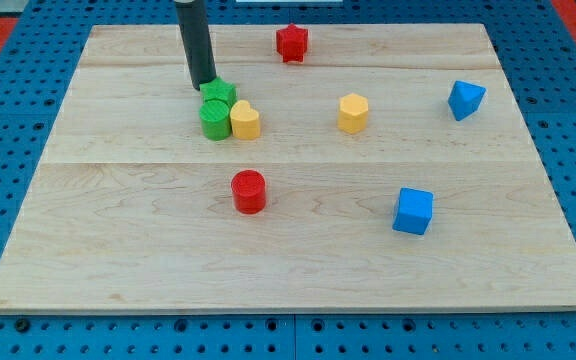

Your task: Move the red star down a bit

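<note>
The red star [291,42] sits near the top edge of the wooden board [118,200], a little right of the middle. My tip [205,84] rests on the board at the upper left, well left of the red star and lower in the view. The tip touches or nearly touches the top-left of a green block [219,93]. Below that block sits a green cylinder [214,119], with a yellow block [245,120] against its right side.
A yellow hexagon block [353,112] lies right of centre. A red cylinder [249,191] sits lower in the middle. A blue block [465,99] lies at the right and a blue cube [413,211] at the lower right.
</note>
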You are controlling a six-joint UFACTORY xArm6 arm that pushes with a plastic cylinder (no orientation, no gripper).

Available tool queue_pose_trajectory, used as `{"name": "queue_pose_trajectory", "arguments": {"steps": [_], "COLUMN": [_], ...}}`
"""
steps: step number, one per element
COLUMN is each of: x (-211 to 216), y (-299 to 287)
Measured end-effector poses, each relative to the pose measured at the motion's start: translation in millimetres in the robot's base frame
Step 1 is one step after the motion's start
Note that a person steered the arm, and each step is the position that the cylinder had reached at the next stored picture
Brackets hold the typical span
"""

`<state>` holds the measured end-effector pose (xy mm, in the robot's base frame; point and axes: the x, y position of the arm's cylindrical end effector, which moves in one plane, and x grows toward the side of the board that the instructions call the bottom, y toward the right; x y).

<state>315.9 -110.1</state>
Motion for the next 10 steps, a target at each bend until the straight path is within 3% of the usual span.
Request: {"name": "queue_pose_trajectory", "arguments": {"steps": [2, 4, 6, 10], "x": [-18, -116, -122, -107], "y": [9, 39, 110, 121]}}
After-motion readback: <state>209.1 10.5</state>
